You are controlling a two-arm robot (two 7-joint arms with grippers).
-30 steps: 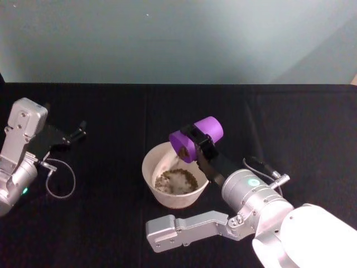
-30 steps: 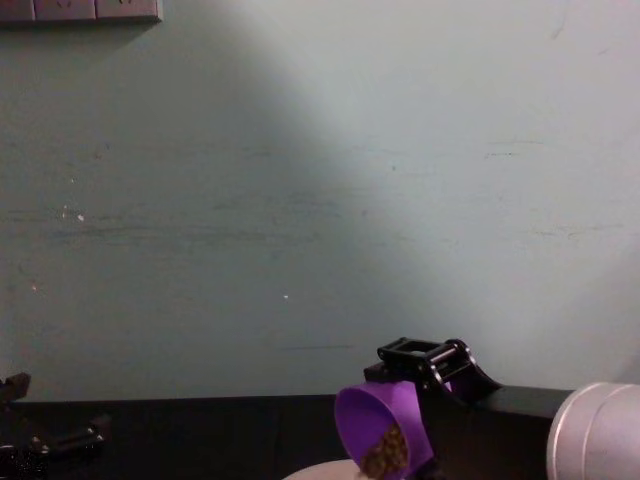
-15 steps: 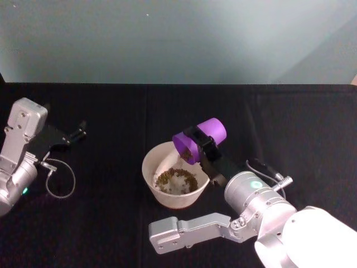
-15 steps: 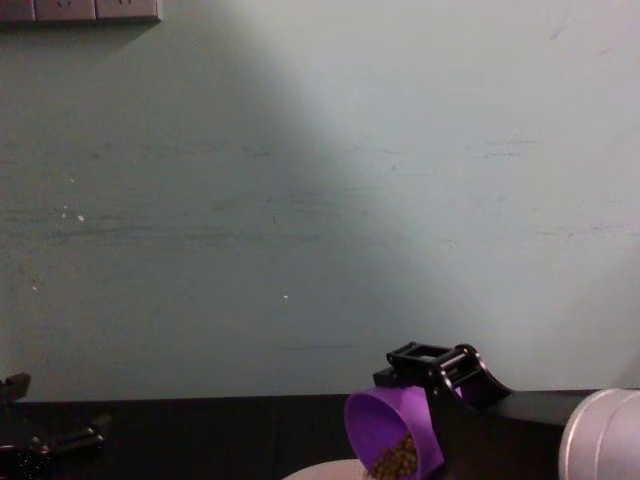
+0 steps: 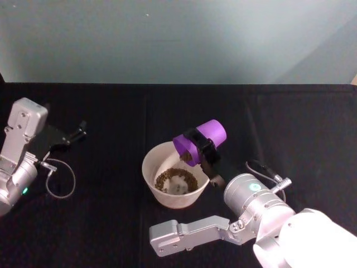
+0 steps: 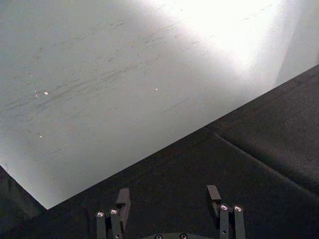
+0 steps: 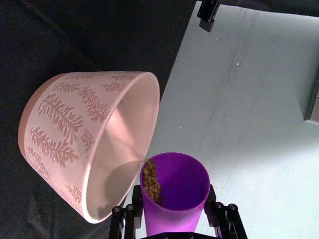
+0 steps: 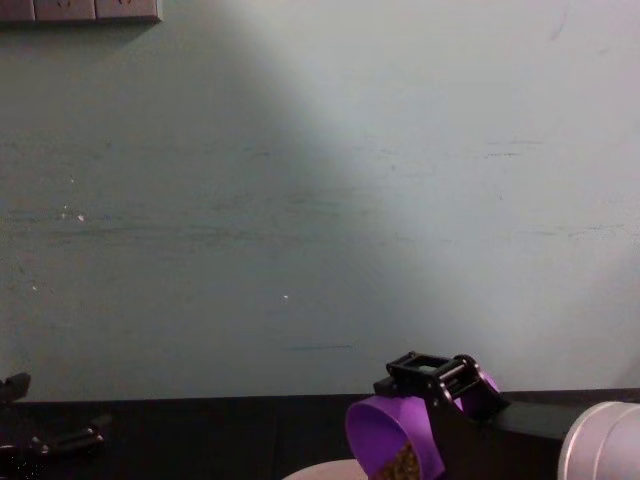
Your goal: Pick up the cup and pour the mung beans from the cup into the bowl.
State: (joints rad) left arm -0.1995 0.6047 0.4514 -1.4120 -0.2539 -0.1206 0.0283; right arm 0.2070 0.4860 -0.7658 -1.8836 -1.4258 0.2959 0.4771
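Right gripper (image 5: 201,146) clamped cup (image 5: 213,132), long axis slanted, mouth tipped down toward robot's left over bowl (image 5: 147,170) rim; mung beans (image 7: 151,181) at lip (most apparently in bowl). Left gripper (image 5: 80,132) parked far left, fingers apart.

A pale blue-green wall (image 8: 300,200) rises behind the counter (image 5: 111,106), scuffed with faint horizontal marks, shaded at the upper left of the chest view and brighter toward the right. A grey wall plate (image 8: 80,10) sits in the top left corner. Black cloth with faint lengthwise creases covers the counter.
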